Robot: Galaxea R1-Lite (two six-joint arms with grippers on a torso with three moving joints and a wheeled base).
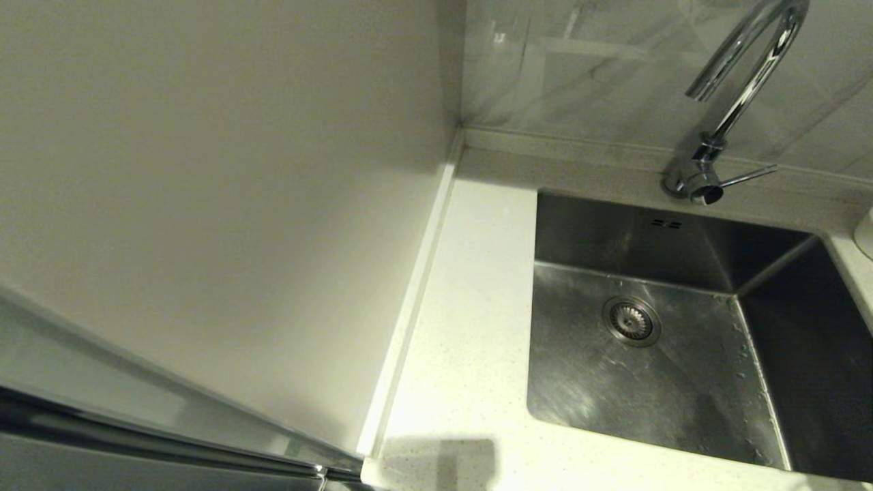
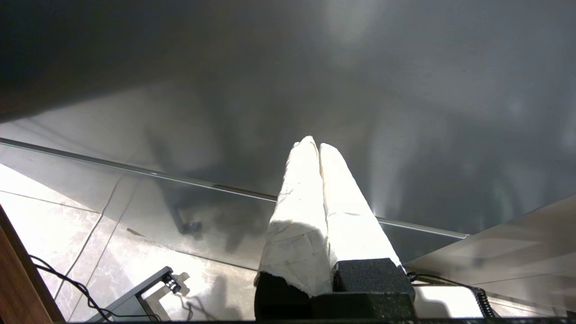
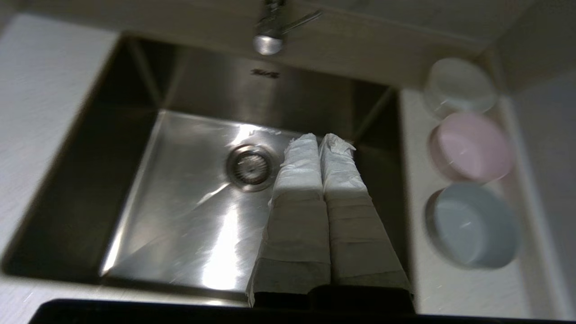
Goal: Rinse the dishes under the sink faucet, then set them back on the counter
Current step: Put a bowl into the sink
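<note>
The steel sink lies empty in the white counter, its round drain bare. The chrome faucet arches over the back rim. In the right wrist view three dishes sit in a row on the counter strip beside the sink: a white bowl, a pink bowl and a blue-grey bowl. My right gripper hangs above the sink, shut, with nothing between its taped fingers. My left gripper is parked low and off to the side, shut and empty.
A plain wall rises left of the counter, with a raised rim along its foot. A tiled backsplash stands behind the faucet. The left wrist view shows floor tiles and cables.
</note>
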